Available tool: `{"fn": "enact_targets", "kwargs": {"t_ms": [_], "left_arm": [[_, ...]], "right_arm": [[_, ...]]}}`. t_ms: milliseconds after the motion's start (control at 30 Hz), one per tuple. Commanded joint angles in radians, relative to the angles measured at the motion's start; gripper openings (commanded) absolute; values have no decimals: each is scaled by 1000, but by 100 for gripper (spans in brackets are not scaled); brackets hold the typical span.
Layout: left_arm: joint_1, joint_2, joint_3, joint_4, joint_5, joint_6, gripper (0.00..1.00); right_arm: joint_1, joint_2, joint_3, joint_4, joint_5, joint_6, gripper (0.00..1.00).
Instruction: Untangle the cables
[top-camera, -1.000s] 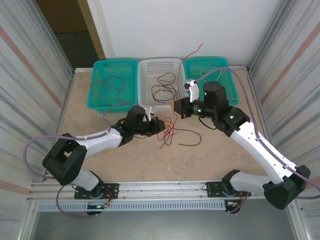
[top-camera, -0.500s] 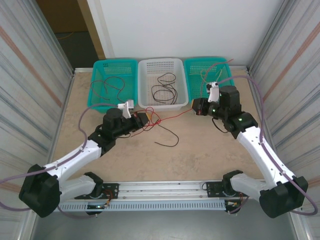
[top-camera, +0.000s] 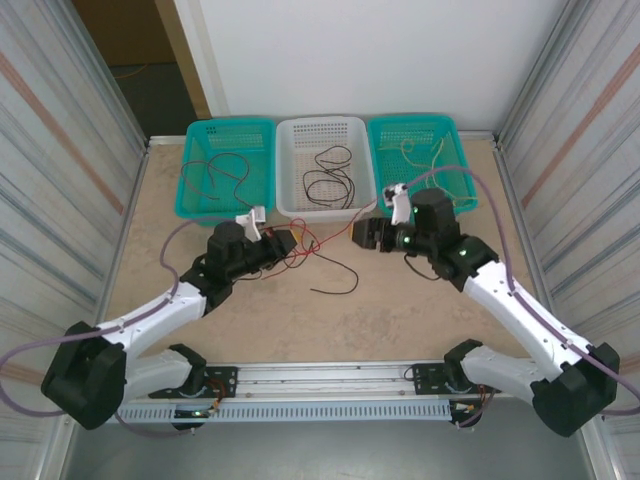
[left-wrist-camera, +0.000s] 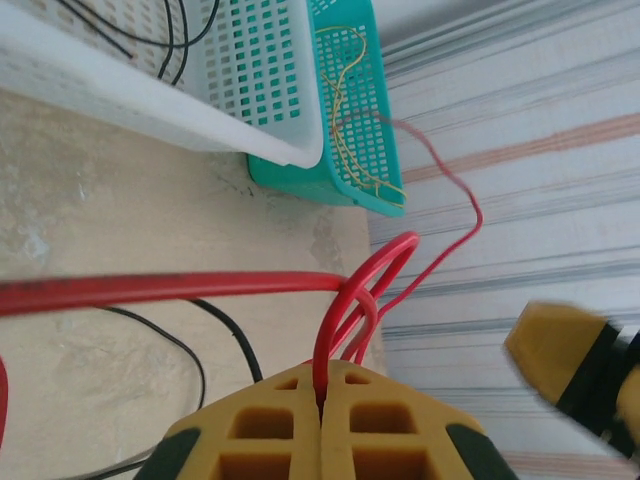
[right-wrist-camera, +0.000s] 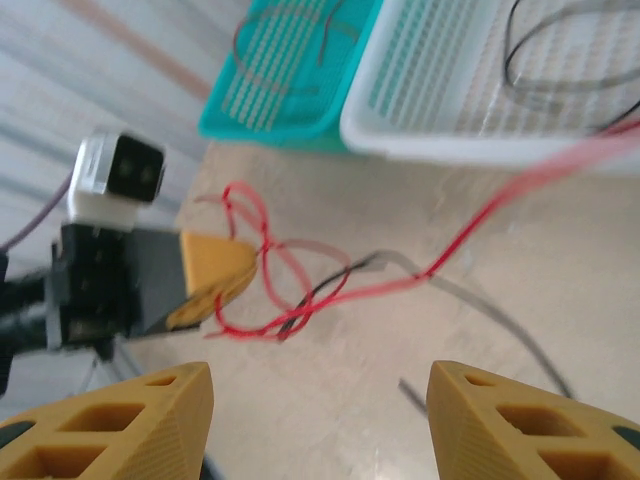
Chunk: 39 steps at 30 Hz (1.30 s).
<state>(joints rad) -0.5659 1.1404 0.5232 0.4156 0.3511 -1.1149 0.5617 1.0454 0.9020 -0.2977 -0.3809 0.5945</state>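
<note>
Left wrist view: the left fingers (left-wrist-camera: 270, 425) are pressed together on a loop of the red cable (left-wrist-camera: 372, 275), which rises out of the seam between them and trails across the desk (left-wrist-camera: 120, 200). A black cable (left-wrist-camera: 222, 325) runs close beside it. In the top external view this tangle lies near the middle of the desk, just in front of the white basket (top-camera: 322, 208), between the two arms. The right fingers (right-wrist-camera: 120, 410) are spread wide with nothing between them, and they face the red loops. The strands look light, limp and springy. A gentle pull should slide them free, though they may snag where red crosses black. A free red length well away from that crossing seems the best place to take hold.
</note>
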Motion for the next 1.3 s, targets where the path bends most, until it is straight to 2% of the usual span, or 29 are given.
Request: {"fn": "enact_targets", "kwargs": {"t_ms": [0,133,233,333,433,500,600,667,767,1000,1100,1167,1267], "left_arm": [[-13,7,-17,241,3,-120,0],[-23,-9,10,230,16,-74,0],[-35,-38,62,100,35,65,0],[-74,-87,104,-61,-18,229,0],[-84,-111,115,-90,-18,297,0],[-86,-122,117,-86,-11,333,0],[-89,-146,140,-138,-6,407,0],[-85,-170,148,-177,-38,416,0],[-61,-188,132,-158,-40,381,0],[-54,-174,112,-37,-8,303,0],[-52,-171,116,7,8,275,0],[-52,-170,125,13,11,260,0],[-48,-165,137,29,27,229,0]], "right_arm": [[79,-46,-64,113,46,114,59],[153,-16,-39,107,105,130,60],[170,15,47,22,165,100,53],[170,28,133,-21,193,68,47],[165,71,210,-67,233,44,49],[164,117,253,-101,230,21,54],[180,166,302,-136,223,-17,55],[187,175,322,-181,263,-24,52],[183,119,252,-146,265,-13,45],[122,-41,21,6,126,115,43],[65,-83,-83,92,66,221,43],[31,-83,-148,178,18,287,51],[51,-62,-184,268,-3,268,67]]}}
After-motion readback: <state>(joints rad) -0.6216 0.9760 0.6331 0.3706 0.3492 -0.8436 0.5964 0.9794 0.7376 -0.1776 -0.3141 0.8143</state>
